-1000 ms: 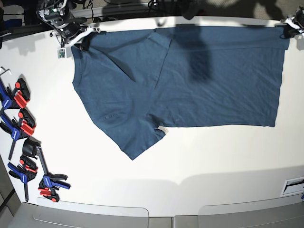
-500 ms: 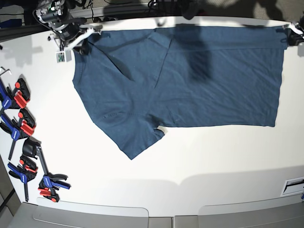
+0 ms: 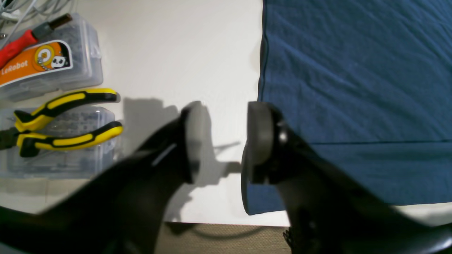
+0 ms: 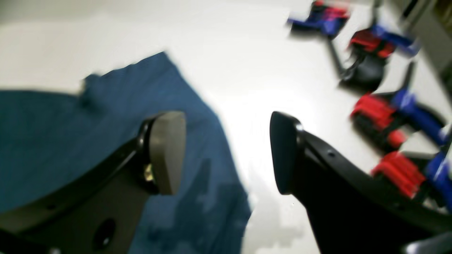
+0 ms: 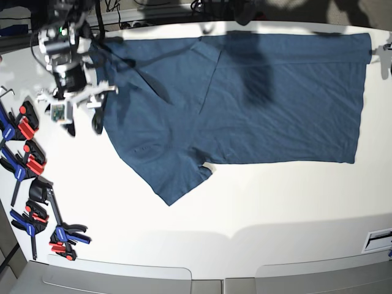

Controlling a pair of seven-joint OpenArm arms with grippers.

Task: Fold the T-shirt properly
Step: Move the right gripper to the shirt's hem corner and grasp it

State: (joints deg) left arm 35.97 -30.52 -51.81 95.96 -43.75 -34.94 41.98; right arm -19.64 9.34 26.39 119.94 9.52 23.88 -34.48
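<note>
Your T-shirt [image 5: 257, 104] lies flat on the counter [image 5: 275, 208]. Both claws are released, empty: left claw [image 3: 220, 141] beside its hem, right claw [image 4: 227, 153] over its edge.

Dark navy T-shirt [image 5: 257, 104] lies flat on white tabletop [image 5: 275, 202], spread along the far edge, hem end twd far right corner. Partly folded: one side turned over the body w/ a diagonal crease; a short sleeve juts out twd table center. Light wrinkles throughout.
</note>
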